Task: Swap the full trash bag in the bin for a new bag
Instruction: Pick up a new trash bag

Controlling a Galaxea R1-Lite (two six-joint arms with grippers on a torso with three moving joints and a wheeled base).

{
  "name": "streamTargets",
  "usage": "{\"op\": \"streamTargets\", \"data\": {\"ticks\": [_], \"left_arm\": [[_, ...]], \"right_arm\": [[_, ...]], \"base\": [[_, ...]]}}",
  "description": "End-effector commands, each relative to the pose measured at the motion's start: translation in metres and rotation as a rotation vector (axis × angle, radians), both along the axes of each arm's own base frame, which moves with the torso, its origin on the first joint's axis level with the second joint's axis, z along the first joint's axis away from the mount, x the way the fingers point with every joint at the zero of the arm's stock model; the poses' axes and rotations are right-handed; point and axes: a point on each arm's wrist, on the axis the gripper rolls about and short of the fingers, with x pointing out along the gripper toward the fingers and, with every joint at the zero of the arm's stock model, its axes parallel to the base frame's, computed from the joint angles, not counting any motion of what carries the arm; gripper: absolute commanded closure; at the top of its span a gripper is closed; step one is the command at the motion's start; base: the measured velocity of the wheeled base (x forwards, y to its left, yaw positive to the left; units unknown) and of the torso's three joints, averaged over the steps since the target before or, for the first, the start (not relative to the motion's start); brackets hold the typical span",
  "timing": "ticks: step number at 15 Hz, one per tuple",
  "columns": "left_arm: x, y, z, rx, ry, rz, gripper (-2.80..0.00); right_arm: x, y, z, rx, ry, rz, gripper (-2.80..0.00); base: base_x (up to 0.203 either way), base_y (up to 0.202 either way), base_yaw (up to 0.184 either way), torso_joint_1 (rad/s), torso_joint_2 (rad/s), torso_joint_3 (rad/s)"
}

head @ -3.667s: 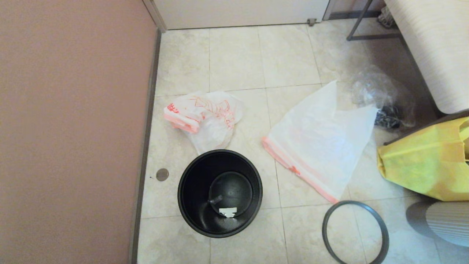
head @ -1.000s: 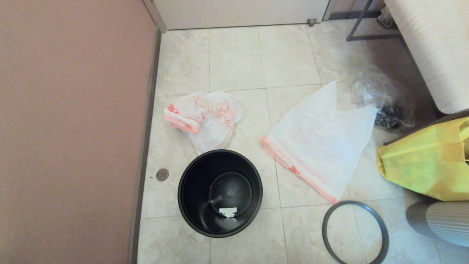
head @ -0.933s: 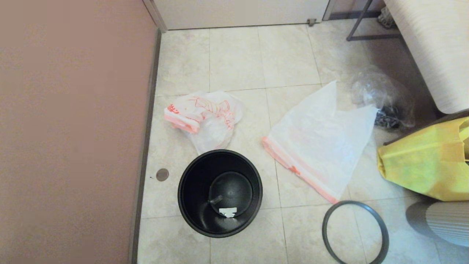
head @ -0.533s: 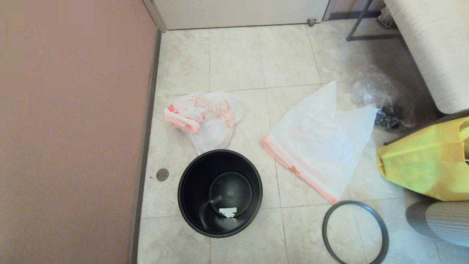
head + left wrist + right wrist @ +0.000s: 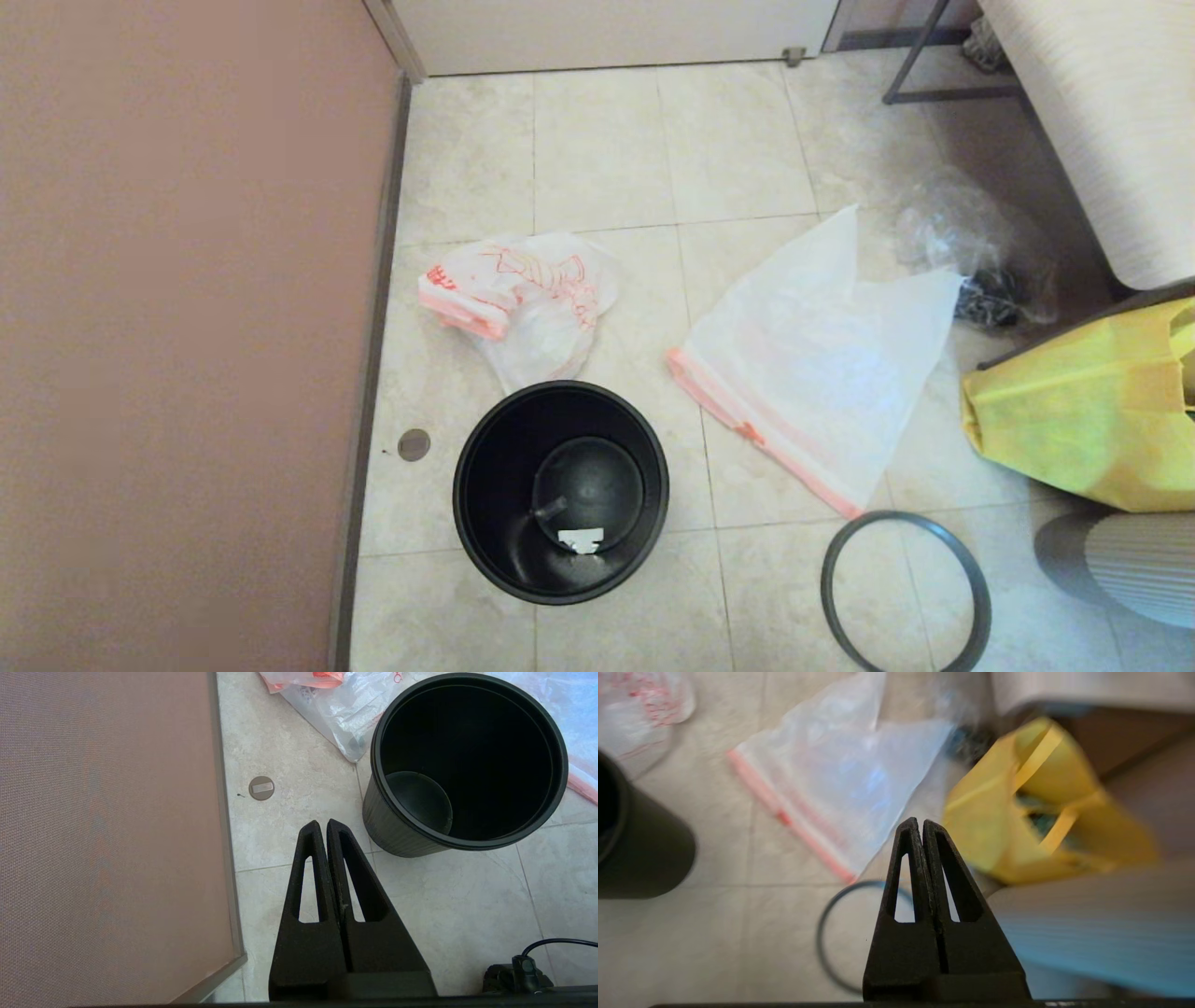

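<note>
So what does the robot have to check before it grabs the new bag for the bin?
1. Bin has no bag in it: ok, only a small white scrap lies at the bottom.
2. Full trash bag is out of the bin: ok, it lies on the floor behind it.
3. New bag is free to pick: ok, it lies flat with nothing on it.
4. Hoop rim is off the bin: ok, it lies on the floor beside the new bag.
5. Right gripper is open to grab: not ok, it is shut.
6. Left gripper holds nothing: ok, it is shut and empty.
</note>
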Motion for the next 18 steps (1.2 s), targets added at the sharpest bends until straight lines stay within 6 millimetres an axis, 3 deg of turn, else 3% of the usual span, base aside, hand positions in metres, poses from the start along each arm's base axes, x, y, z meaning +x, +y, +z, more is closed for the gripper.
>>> {"op": "streamTargets", "data": {"ticks": [1,5,10,14,16,18], "left_arm": [[0.001,0.0,-0.003,0.0,0.012,0.0,0.0],[0.001,0.0,-0.003,0.0,0.012,0.0,0.0],[0.001,0.0,-0.003,0.0,0.012,0.0,0.0],[0.001,0.0,-0.003,0.0,0.012,0.0,0.0],[0.001,0.0,-0.003,0.0,0.012,0.0,0.0],[0.001,0.0,-0.003,0.0,0.012,0.0,0.0]], "right_arm": [[0.023,0.0,0.024,-0.011,0.067,-0.006,0.0],[0.078,0.001,0.066,-0.038,0.168,-0.011,0.0],[0.162,0.0,0.086,-0.087,0.314,-0.06,0.0],[0.243,0.002,0.058,-0.083,0.517,-0.072,0.0],[0.282,0.003,0.031,-0.047,0.633,-0.08,0.0],[0.316,0.004,-0.01,-0.015,0.772,-0.088,0.0]], "base": [[0.0,0.0,0.0,0.0,0.0,0.0],[0.0,0.0,0.0,0.0,0.0,0.0],[0.0,0.0,0.0,0.0,0.0,0.0],[0.0,0.0,0.0,0.0,0.0,0.0],[0.0,0.0,0.0,0.0,0.0,0.0],[0.0,0.0,0.0,0.0,0.0,0.0]]}}
